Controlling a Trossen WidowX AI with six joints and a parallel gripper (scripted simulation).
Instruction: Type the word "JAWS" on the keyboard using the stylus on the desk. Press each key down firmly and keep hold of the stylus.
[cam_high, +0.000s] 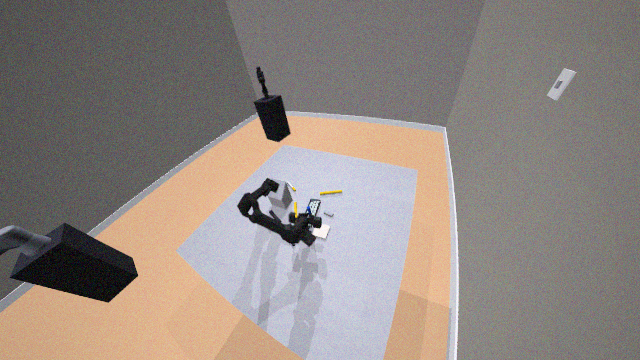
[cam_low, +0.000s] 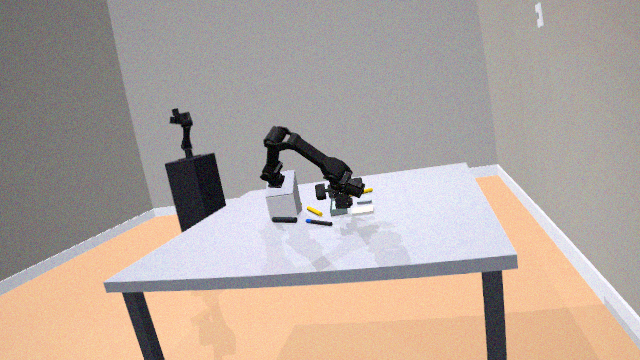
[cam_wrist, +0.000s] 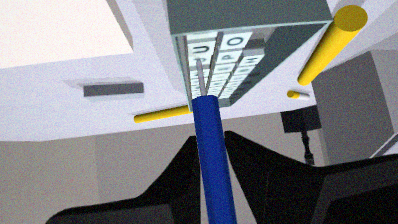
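Note:
My gripper (cam_wrist: 210, 139) (cam_low: 344, 201) is shut on the blue stylus (cam_wrist: 212, 150), with one black finger on each side of it. The stylus points away from the wrist camera. Its thin grey tip lies over the left column of white letter keys, just beyond a key that looks like U or J. Whether the tip touches a key or presses one down cannot be told. The keyboard (cam_wrist: 260, 15) (cam_high: 314, 206) has a dark grey-green frame and white keys. The arm hides part of it in the top and exterior views.
A cream slab (cam_high: 321, 231) (cam_wrist: 55, 35) and a small grey bar (cam_high: 328, 214) (cam_wrist: 114, 90) lie beside the keyboard. Yellow sticks (cam_high: 331, 192) (cam_wrist: 332, 45) lie around it. A grey box (cam_low: 284, 202), a black cylinder (cam_low: 284, 219) and a black-and-blue pen (cam_low: 322, 223) are near the arm.

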